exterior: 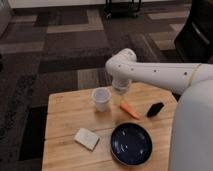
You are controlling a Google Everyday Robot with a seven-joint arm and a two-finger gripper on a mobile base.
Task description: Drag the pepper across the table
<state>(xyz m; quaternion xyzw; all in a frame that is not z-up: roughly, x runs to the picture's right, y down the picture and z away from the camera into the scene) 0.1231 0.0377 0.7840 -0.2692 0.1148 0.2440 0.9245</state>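
Note:
The orange pepper (129,110) lies on the light wooden table (67,112), right of the white cup (101,99), slanting toward the near right. My gripper (118,96) hangs from the white arm's wrist just above the pepper's far end, between the cup and the pepper. Its fingers are faintly visible below the wrist.
A dark blue plate (131,144) sits at the near right of the table. A tan sponge (87,138) lies at the near left. A small black block (155,109) lies right of the pepper. My white arm (165,76) spans the table's far right. Dark carpet surrounds the table.

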